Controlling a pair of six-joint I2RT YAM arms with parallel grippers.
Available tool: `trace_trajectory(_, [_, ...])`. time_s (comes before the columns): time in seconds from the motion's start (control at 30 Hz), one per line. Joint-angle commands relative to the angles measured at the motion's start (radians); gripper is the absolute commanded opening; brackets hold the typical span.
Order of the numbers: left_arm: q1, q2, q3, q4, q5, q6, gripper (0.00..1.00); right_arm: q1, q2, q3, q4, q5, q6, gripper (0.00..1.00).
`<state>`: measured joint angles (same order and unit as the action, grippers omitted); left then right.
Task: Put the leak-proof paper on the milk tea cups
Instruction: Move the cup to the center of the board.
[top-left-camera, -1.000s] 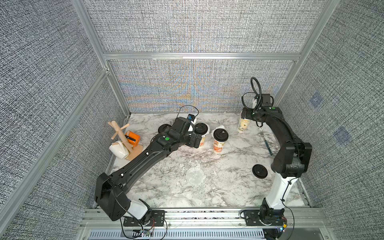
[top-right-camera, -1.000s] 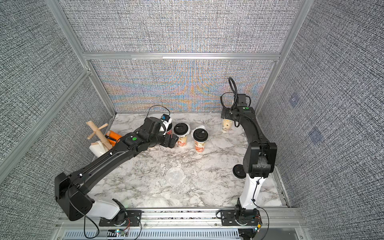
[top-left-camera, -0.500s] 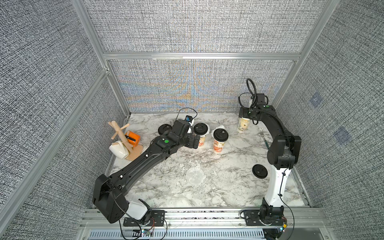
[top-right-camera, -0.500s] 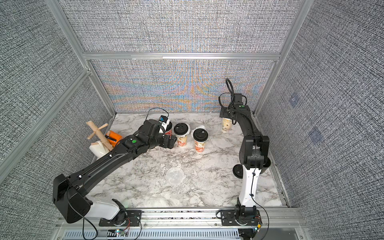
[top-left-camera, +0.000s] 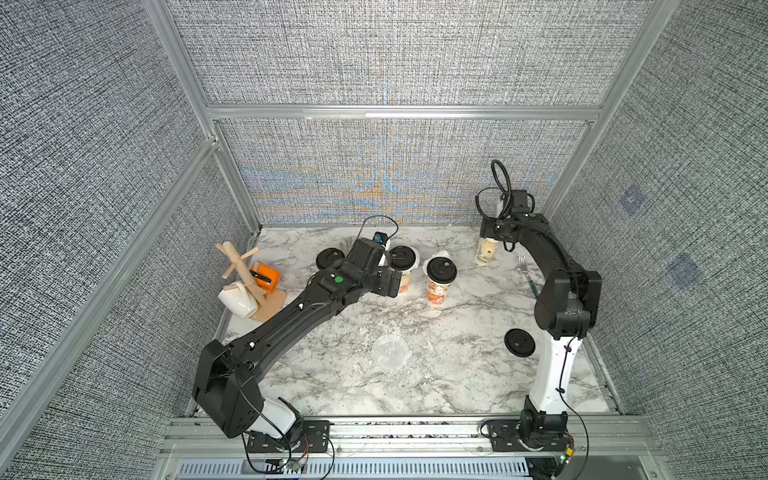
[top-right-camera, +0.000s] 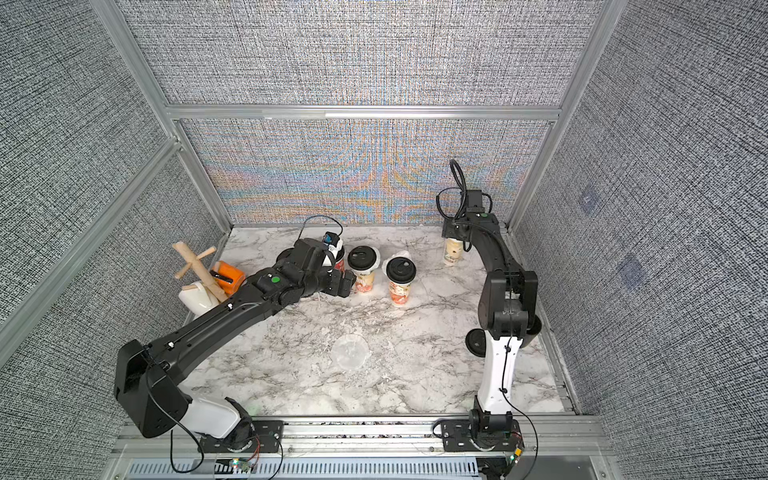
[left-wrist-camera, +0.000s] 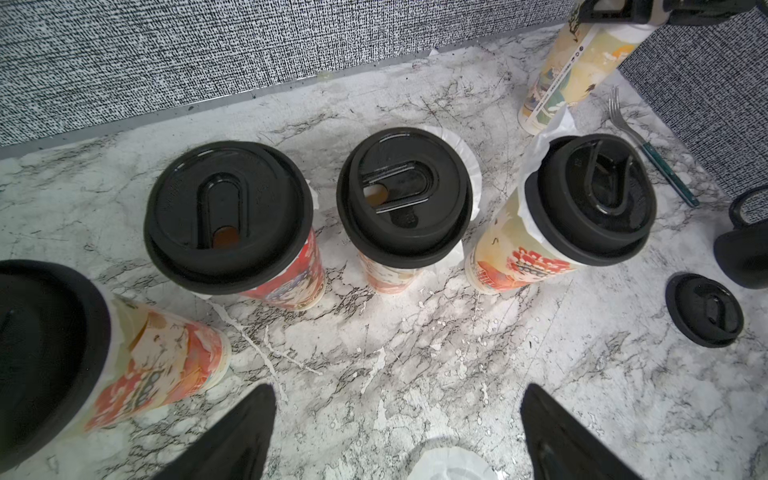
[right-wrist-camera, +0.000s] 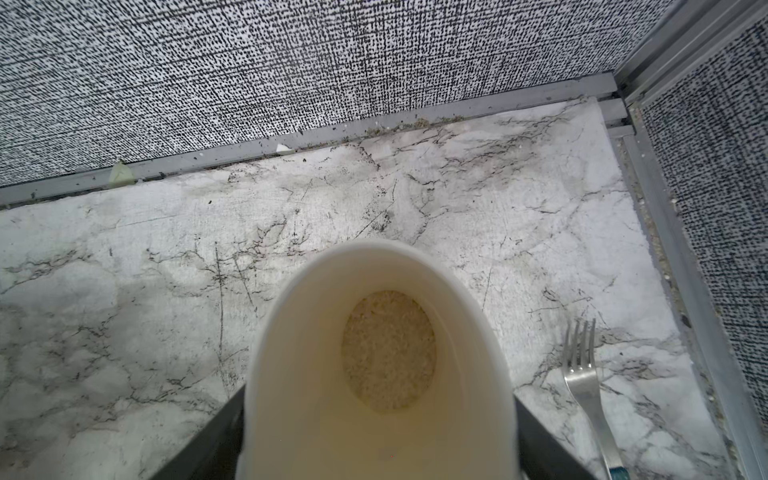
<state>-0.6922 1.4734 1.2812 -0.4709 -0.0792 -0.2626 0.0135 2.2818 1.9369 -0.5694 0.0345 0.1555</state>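
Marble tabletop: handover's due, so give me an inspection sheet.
Surface: white marble-patterned tabletop, specks along back edge.
Job's things: four printed paper cups with black lids over white paper; fifth printed cup open; one translucent round paper disc loose.
Clutter: wooden mug tree, white mug, orange cup, metal fork, loose black lid.
Grippers: left claw open, empty; right claw jaws flank that cup, grip unclear.
Cables: black loop above right wrist.
Surroundings: grey woven wall panels, aluminium frame.

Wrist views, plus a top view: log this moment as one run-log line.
left jaws: open, empty | right jaws: flanking unlidded milk tea cup, grip unclear | leak-proof paper disc: flat on tabletop
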Motion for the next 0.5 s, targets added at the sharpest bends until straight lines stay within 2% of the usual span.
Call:
trace_trajectory(0.0, [0.000,0.003,0.006,-0.007,-0.007,-0.001,0.94,0.004,-0.035,-0.033,-0.006,-0.004,-0.009,0.74])
trace_trajectory(0.23, [0.000,0.001,0.016,-0.018,0.000,0.003,0.94,0.033,-0.217,-0.210,0.012,0.019,0.006,0.74])
trace_trajectory(0.47, [0.000,-0.001,0.041,-0.058,0.034,0.003,0.94,0.103,-0.485,-0.508,0.020,0.042,0.047,0.72])
